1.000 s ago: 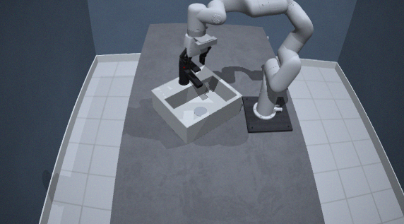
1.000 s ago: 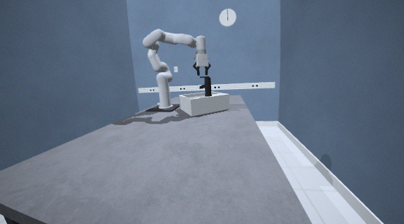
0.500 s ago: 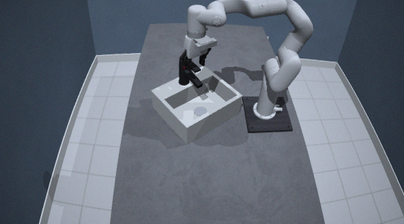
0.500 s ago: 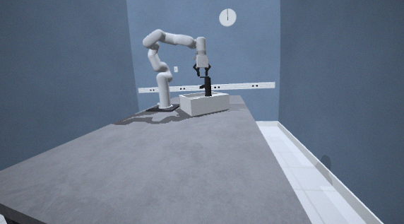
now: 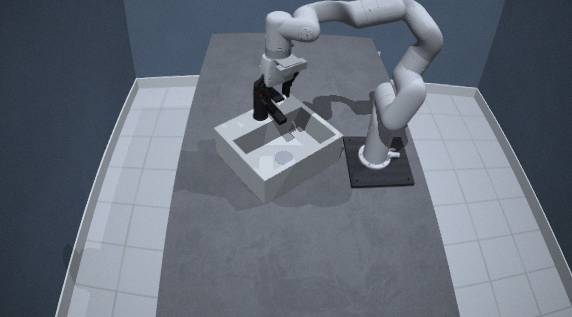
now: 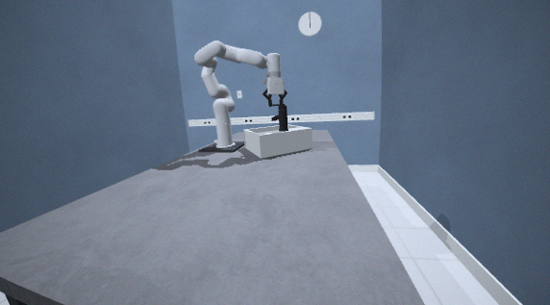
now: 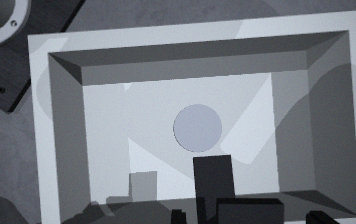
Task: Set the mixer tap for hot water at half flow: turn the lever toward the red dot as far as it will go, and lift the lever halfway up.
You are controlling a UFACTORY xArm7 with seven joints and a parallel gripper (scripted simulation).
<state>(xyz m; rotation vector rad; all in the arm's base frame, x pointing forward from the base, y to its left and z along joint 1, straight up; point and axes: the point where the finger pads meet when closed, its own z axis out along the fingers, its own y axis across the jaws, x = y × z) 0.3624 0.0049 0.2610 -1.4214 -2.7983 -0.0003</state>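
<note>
A black mixer tap [image 5: 259, 107] [image 6: 283, 121] stands on the back rim of a white sink [image 5: 300, 161] [image 6: 269, 145] [image 7: 37, 125]. Its spout [image 5: 278, 116] [image 7: 214, 176] reaches out over the basin. No red dot shows on the tap body. The lever [image 7: 250, 210] appears as a wide dark block at the bottom of the wrist view. My gripper [image 5: 274, 89] [image 6: 275, 99] [image 7: 248, 220] is open and points straight down just above the tap, a finger on either side of the lever. I cannot tell if the fingers touch it.
A round grey drain [image 5: 283, 158] [image 7: 197, 128] lies in the basin floor. The arm's base stands on a black plate [image 5: 395, 175] right of the sink. The sink sits on a long grey table [image 5: 300, 249] [image 6: 216, 230] with tiled floor on both sides.
</note>
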